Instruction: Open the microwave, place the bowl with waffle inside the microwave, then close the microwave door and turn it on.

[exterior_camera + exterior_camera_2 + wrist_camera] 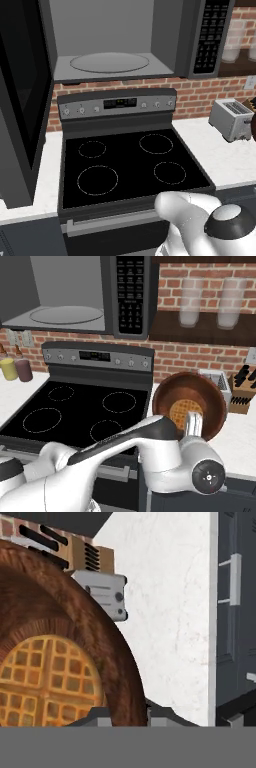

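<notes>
The gripper [125, 714] pinches the rim of the round reddish-brown wooden bowl [200, 393], tilted steeply; the golden grid-patterned waffle [182, 412] could slide out.

The bowl [120, 662] is cut off by the left and bottom edges of the hand view, and part of the waffle [47, 682] is lost with it. Behind the bowl, the toaster [216, 378] and the knife block [242, 388] are partly hidden in the right base view. The microwave door [22, 100] is cropped at the left edge of the left base view. The keypad [131, 291] markings cannot be read.
</notes>
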Available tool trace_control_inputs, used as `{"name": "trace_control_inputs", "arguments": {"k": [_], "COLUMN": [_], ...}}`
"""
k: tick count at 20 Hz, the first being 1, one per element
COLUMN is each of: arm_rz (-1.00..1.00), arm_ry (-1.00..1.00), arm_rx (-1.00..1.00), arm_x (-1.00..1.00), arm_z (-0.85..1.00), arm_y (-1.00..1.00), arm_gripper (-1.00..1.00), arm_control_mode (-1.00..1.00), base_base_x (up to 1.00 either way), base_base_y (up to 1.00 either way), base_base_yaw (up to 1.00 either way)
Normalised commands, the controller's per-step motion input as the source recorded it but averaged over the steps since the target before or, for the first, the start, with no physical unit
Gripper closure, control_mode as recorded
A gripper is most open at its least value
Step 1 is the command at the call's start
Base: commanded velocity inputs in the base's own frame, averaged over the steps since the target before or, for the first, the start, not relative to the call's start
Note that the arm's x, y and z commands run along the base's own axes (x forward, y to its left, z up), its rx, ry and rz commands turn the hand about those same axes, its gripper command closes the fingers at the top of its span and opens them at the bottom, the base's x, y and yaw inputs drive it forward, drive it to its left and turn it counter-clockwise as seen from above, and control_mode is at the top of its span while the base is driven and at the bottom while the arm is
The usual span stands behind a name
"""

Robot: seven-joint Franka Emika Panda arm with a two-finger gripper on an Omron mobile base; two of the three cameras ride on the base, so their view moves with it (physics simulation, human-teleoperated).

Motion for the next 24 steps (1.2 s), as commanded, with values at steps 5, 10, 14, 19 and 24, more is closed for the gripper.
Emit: {"name": "trace_control_inputs", "arguments": {"k": [5,10,14,19,24], "arm_rz": [0.00,0.00,0.00,0.01,0.00], "arm_ry": [0.02,-0.01,-0.01,-0.01,-0.03], "arm_rx": [-0.12,-0.19,-0.19,-0.16,-0.10], "arm_x": [-0.44,-0.11,-0.01,0.00,0.00], "arm_z": [0.69,0.59,0.50,0.47,0.43], "arm_y": [0.52,0.82,0.85,0.83,0.95], "arm_gripper": [1.00,1.00,1.00,1.00,1.00], "arm_control_mode": [-1.00,-1.00,-1.00,-1.00,-1.00], "base_base_x": [0.00,0.00,0.00,0.00,0.00], "base_base_y": [0.00,0.00,0.00,0.00,0.00], "base_base_yaw": [0.00,0.00,0.00,0.00,0.00]}}
